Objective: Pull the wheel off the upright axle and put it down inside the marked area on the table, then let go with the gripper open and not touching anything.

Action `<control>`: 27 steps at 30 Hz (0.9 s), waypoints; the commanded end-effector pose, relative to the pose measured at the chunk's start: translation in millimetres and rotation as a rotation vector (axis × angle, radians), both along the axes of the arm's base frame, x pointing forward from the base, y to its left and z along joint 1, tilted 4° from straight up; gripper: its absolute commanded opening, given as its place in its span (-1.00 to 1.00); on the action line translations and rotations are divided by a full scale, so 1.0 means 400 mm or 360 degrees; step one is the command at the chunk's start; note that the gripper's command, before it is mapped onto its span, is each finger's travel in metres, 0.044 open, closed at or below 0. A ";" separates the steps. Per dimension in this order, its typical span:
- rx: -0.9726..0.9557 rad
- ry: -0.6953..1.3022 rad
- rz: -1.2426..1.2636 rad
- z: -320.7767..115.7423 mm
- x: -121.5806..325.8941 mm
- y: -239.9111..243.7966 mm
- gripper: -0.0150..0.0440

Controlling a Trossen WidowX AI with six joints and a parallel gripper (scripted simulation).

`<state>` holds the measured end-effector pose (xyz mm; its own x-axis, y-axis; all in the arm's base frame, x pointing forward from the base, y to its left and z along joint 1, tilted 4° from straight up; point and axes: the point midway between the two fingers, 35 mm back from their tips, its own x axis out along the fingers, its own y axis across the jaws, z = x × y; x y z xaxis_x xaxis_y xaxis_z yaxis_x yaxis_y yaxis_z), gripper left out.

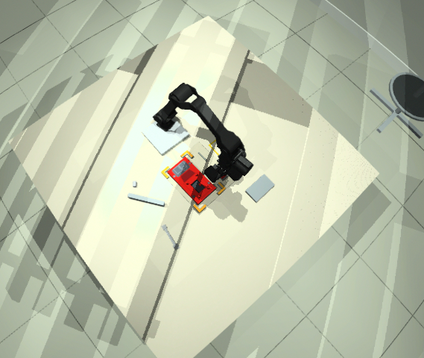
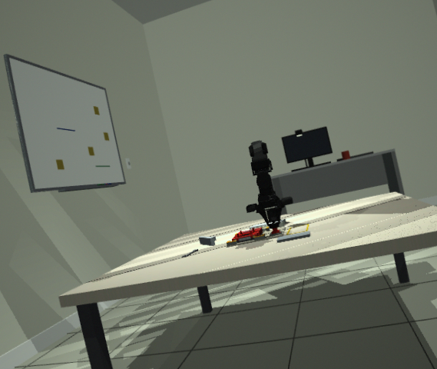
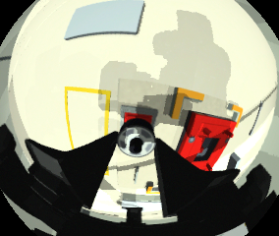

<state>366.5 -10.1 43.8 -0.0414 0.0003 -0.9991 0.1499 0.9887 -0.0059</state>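
Note:
The wheel (image 3: 136, 139), a black tyre with a pale grey hub, is between the fingertips in the wrist view. My gripper (image 3: 136, 138) (image 2: 274, 227) is shut on it from both sides, low over the table. A red block (image 3: 139, 117) (image 2: 275, 230) on a grey base shows just behind and under the wheel. The axle's shaft cannot be made out, and how high the wheel sits on it is hidden. The marked area, a yellow outline (image 3: 87, 89) (image 2: 308, 227), lies on the table left of the wheel in the wrist view. The arm hides the wheel in the top view.
A red housing (image 3: 191, 140) (image 1: 204, 197) stands close to the gripper, with orange corner brackets (image 3: 179, 100) (image 1: 199, 208) around it. A grey plate (image 1: 260, 188) (image 3: 107, 19), a pale plate (image 1: 162, 144), a long bar (image 1: 145, 199) and a thin tool (image 1: 170, 236) lie farther off.

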 end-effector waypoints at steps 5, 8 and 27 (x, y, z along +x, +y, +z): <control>0.0002 -0.0003 -0.0001 0.013 0.001 0.000 -0.49; 0.0002 -0.0003 -0.0001 0.016 0.001 0.000 -0.49; 0.0004 -0.0003 -0.0002 0.032 0.002 0.000 -0.49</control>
